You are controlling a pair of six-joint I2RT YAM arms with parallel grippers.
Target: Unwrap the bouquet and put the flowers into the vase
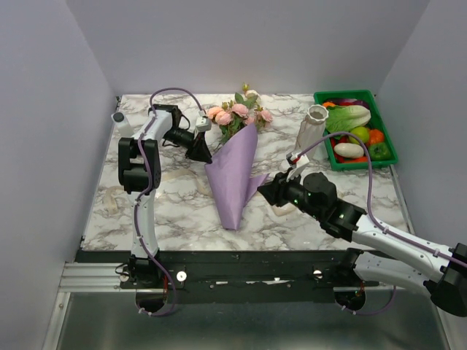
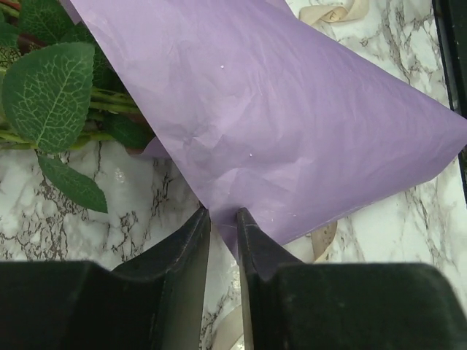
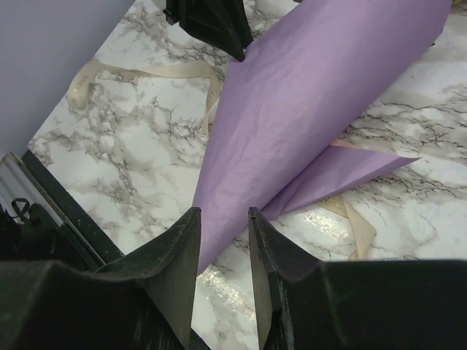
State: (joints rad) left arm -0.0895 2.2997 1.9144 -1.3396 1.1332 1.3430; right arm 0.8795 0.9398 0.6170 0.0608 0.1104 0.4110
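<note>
1. The left gripper (image 2: 221,213) sits at the upper left edge of the lilac paper cone (image 1: 233,171). Its jaws are down to a narrow slit with the paper's edge right at their tips. We cannot tell whether they pinch it.
2. The right gripper (image 3: 222,213) is at the cone's right side, near a loose flap (image 3: 350,171) of the same paper. Its jaws stand apart, and the cone's narrow end shows through the gap. They do not touch the paper.
3. The bouquet (image 1: 232,146) lies flat in the middle of the marbled worktop (image 1: 182,211), between the two grippers. Its point is toward the arm bases and its wide end toward the far wall.
4. The flowers (image 1: 233,113), pink and cream roses, stick out of the cone's far end. In the left wrist view we see green leaves (image 2: 44,87) and thin stems (image 2: 109,109) just beside the paper's edge.
5. A cream ribbon (image 3: 146,71) lies loose on the worktop and runs under the cone.
6. The vase (image 1: 312,127) stands at the far right, well apart from the bouquet and just beside a green tray (image 1: 343,93) of plastic vegetables.
</note>
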